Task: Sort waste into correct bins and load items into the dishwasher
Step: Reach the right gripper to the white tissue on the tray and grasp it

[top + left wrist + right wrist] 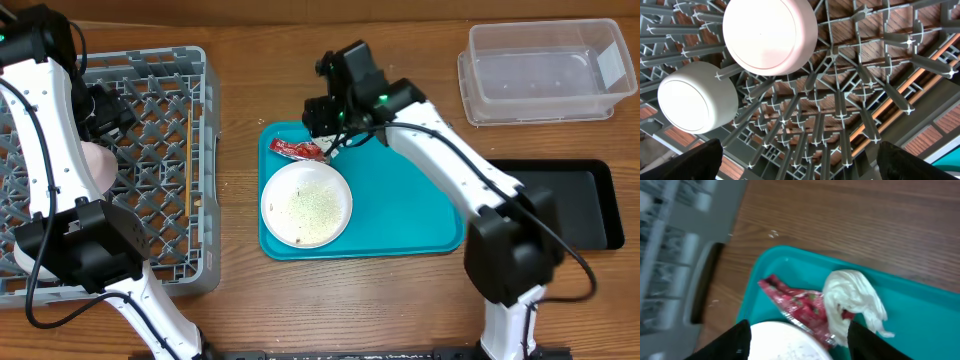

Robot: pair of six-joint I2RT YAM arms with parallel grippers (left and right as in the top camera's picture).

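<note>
On the table's 9 o'clock side: dish rack holds pinkish bowl, white cup, chopsticks. Left tool above it, wide, empty. Teal tray, 11 o'clock corner: red wrapper touching tissue. Right tool partly open overhead. Both light and limp, wrapper slick. Pinch tissue's bunched middle.

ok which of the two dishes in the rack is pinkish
The larger bowl, uppermost in the left wrist view; the cup beside it is smaller and plain white.
</note>
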